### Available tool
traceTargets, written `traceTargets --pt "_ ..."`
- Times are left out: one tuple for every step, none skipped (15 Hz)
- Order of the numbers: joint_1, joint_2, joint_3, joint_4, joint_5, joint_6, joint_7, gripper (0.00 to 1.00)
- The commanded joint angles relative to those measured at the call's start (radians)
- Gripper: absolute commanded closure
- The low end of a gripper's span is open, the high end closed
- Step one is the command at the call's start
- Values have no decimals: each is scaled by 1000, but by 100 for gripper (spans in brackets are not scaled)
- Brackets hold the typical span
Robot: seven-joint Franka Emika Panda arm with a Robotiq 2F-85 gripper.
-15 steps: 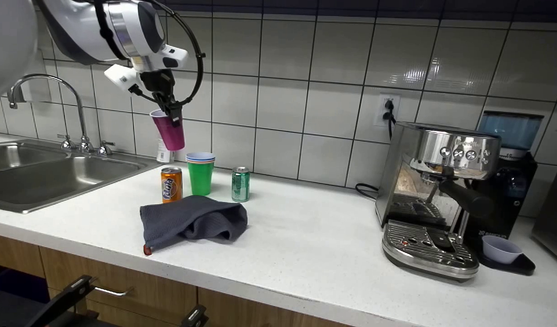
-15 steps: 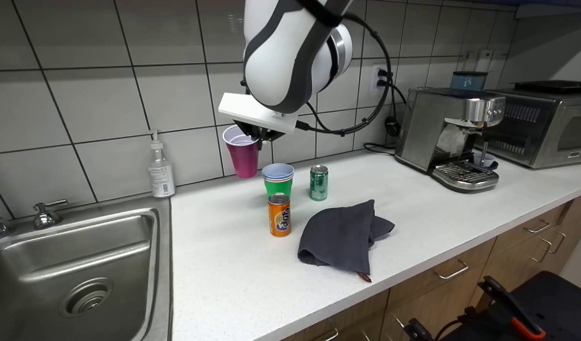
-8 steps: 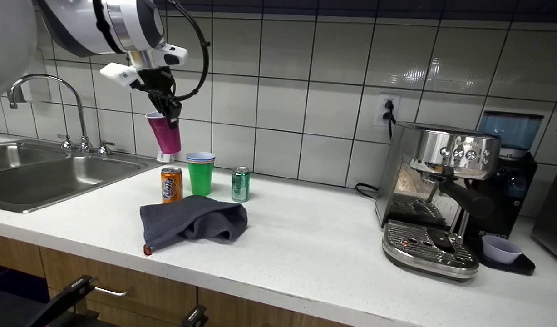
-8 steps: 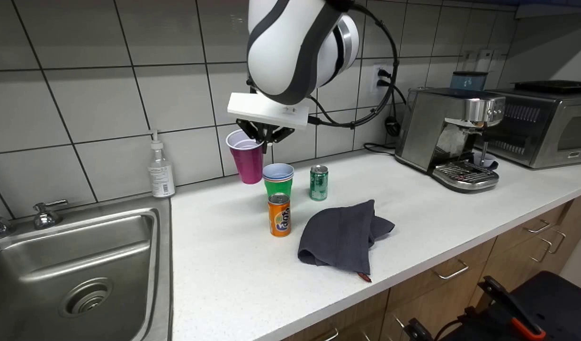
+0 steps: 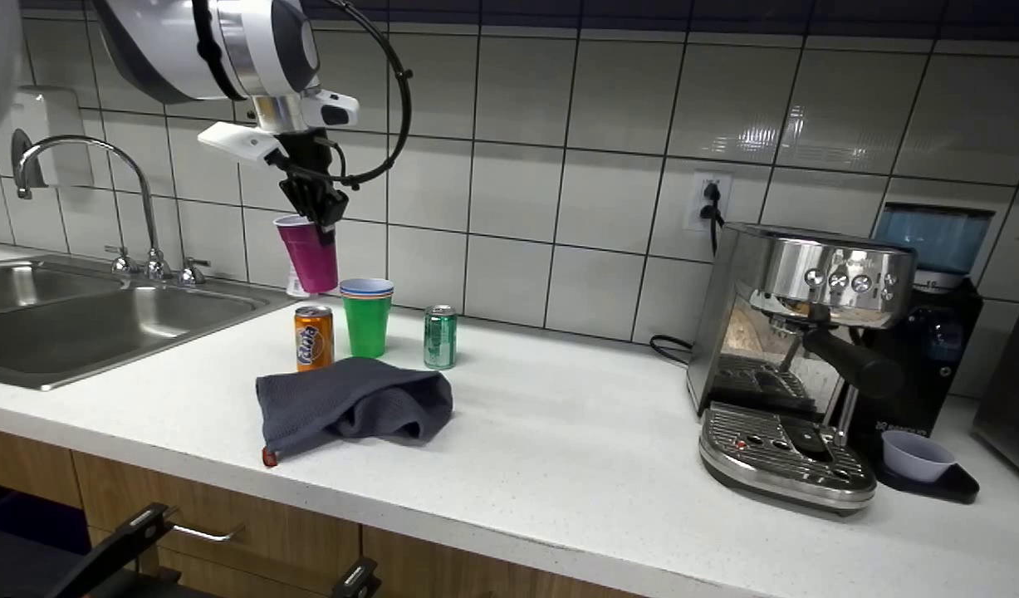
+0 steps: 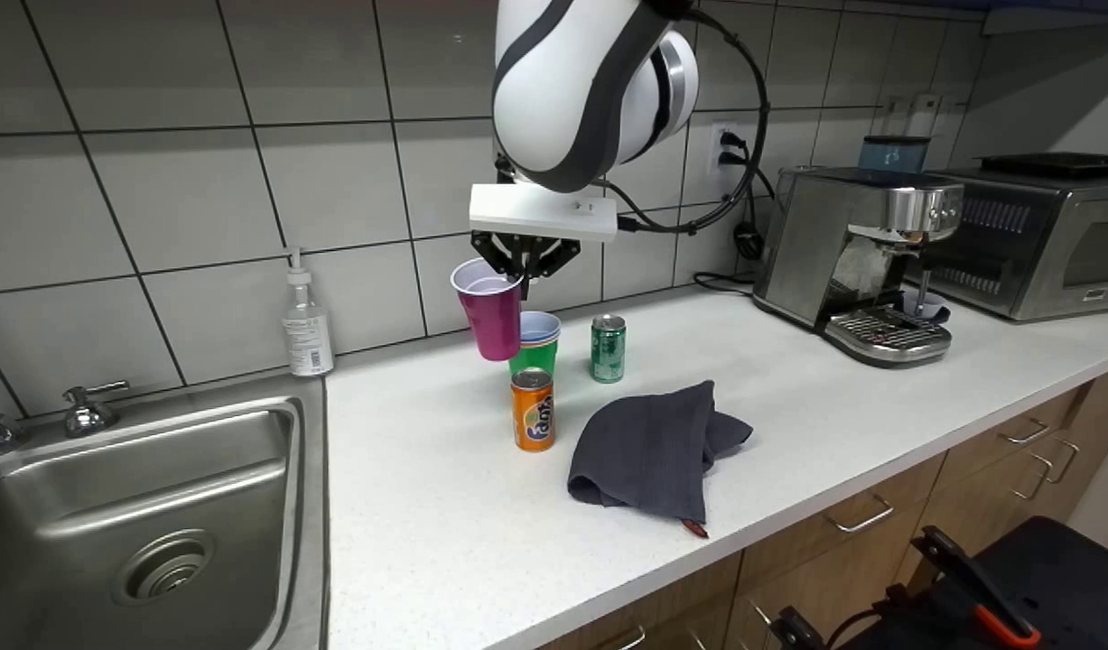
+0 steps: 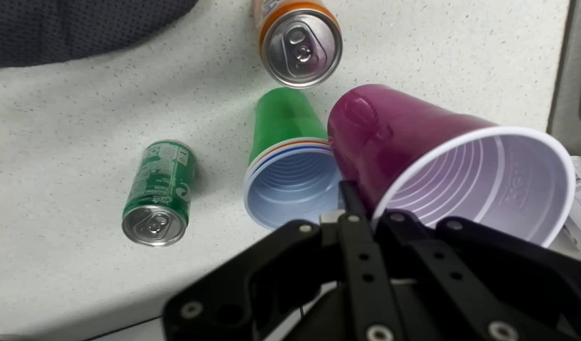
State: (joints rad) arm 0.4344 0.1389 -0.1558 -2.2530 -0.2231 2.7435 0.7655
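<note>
My gripper (image 5: 326, 232) is shut on the wall of a magenta plastic cup (image 5: 306, 257) with a white inside. One finger is inside the rim and one outside, as the wrist view shows for the cup (image 7: 394, 128). The cup hangs tilted in the air above the counter. A stack of nested cups, green outside with a blue cup inside (image 6: 543, 327), stands upright close by. In the wrist view the stack (image 7: 285, 118) appears just left of the held cup, partly overlapped by it. An orange Fanta can (image 6: 533, 415) and a green can (image 5: 440, 336) stand near the stack.
A dark grey cloth (image 5: 355, 405) lies crumpled near the counter's front, with a small red thing (image 5: 269, 457) under its edge. A steel sink (image 6: 305, 506) and a clear pump bottle (image 6: 308, 334) are at one side. An espresso machine (image 5: 800, 349) and a microwave (image 6: 1041, 244) stand at the other.
The gripper, still holding the magenta cup, has moved a little sideways. In an exterior view it has shifted right, so the cup now overlaps the stack. The cans, stack and cloth have not moved.
</note>
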Motion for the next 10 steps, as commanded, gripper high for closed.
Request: traceTargets --pt "-105 -23 103 7 13 -36 -63 99" --pt "-122 -25 125 4 35 -30 -88 99" --pt "-135 -26 141 4 51 -28 -105 99" --pt "-148 -27 157 6 70 -29 -128 99" --pt "-159 -28 173 8 97 -30 -156 99" --pt "-168 -30 184 10 121 -34 -180 99" --pt "-175 -31 194 12 143 -38 -203 99" --pt "-183 -34 202 14 165 -44 -229 99" --pt "-188 -36 205 17 177 -49 -245 99" --pt "-194 -37 211 20 194 -53 -268 99"
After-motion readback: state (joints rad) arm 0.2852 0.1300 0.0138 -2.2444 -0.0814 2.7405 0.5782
